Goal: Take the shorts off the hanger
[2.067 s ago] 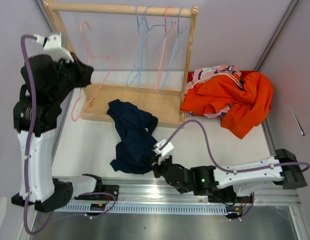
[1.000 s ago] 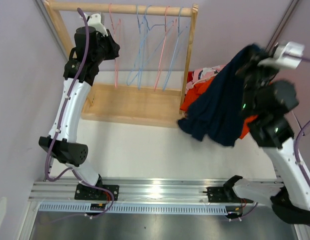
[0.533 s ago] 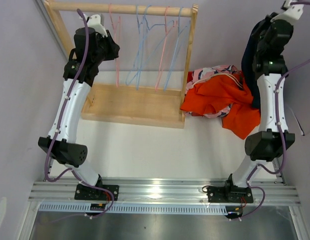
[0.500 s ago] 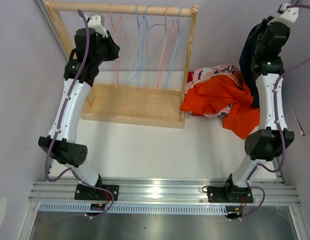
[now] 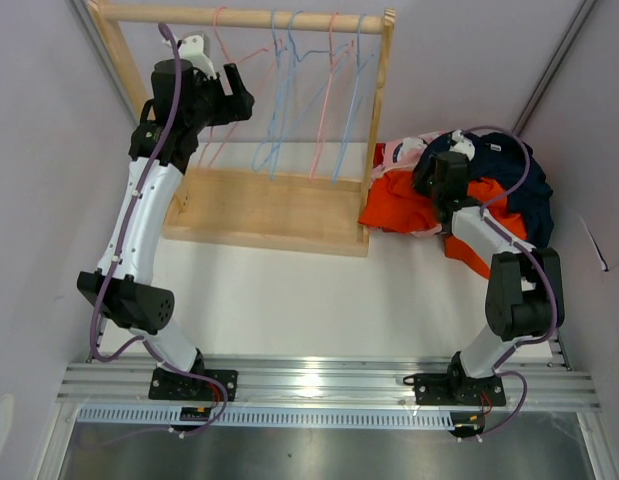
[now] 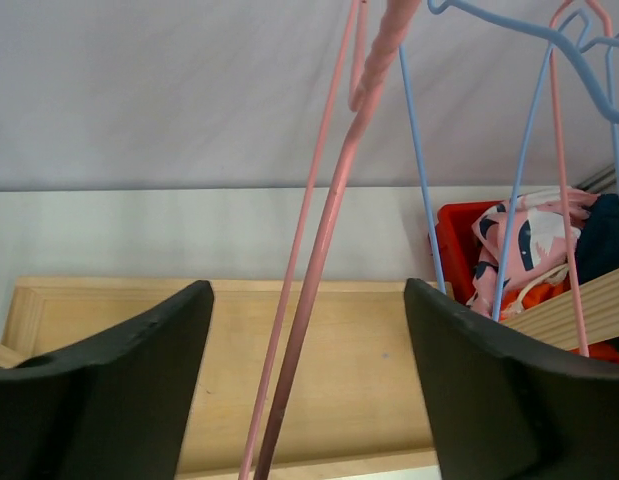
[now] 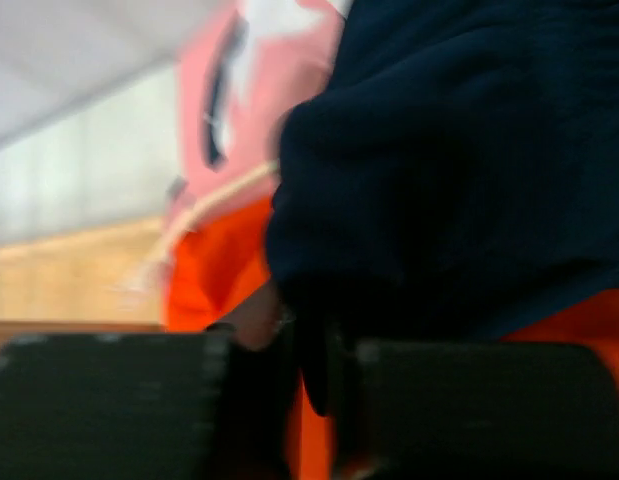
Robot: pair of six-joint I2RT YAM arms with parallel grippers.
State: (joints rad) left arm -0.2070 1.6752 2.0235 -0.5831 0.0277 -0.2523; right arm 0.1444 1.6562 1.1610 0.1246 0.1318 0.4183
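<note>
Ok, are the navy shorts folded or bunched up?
Bunched: navy shorts lie crumpled atop the orange shorts, at the right end effector.

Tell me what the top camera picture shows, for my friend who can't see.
The right gripper is down on a pile of shorts beside a wooden rack, navy shorts on top of orange shorts and pink printed shorts. The left gripper is up at a pink hanger on the rack, where every hanger hangs bare.
</note>
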